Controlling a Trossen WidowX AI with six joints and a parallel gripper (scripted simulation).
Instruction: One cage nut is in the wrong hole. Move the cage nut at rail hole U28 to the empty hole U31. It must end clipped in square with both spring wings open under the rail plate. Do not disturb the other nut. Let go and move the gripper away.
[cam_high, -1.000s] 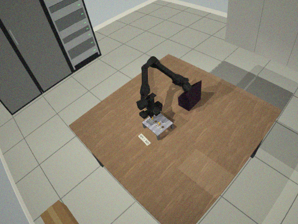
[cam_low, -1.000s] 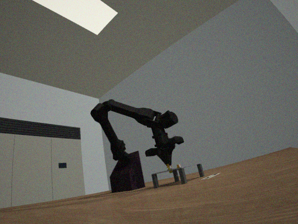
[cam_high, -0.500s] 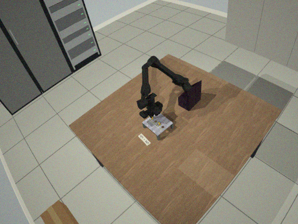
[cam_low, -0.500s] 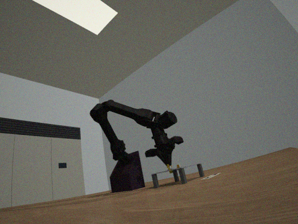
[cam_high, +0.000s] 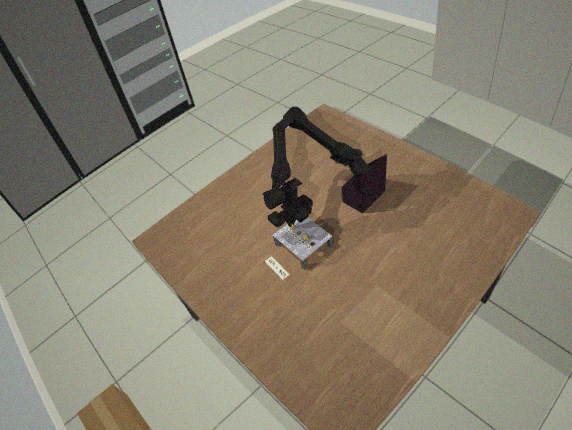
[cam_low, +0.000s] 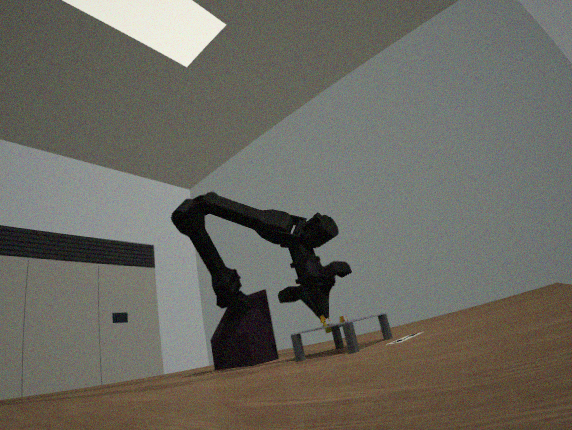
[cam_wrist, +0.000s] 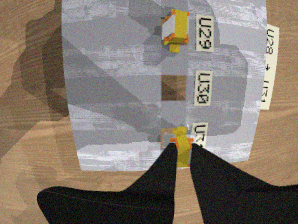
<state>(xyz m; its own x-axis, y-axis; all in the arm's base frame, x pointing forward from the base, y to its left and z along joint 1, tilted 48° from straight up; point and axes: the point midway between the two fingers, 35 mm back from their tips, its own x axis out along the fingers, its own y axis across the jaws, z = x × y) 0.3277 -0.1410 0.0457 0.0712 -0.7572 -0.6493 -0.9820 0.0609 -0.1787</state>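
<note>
- Gripping the yellow-orange cage nut (cam_high: 292, 227) (cam_low: 324, 321) (cam_wrist: 183, 147), the gripper (cam_high: 293, 223) (cam_low: 325, 317) (cam_wrist: 181, 148) had its jaws closed on it; nut was at U31, seating unclear;
- other nut (cam_high: 305, 237) (cam_low: 342, 319) (cam_wrist: 176, 28) sat at U29;
- U30 hole (cam_wrist: 173, 88) was empty.

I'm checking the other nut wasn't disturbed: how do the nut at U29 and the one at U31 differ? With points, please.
The yellow-orange cage nut at U29 (cam_wrist: 176, 29) stands free; the yellow-orange cage nut at U31 (cam_wrist: 183, 150) is gripped by the tool (cam_wrist: 181, 148). The U29 nut shows a pale face; the U31 nut shows none.
</note>
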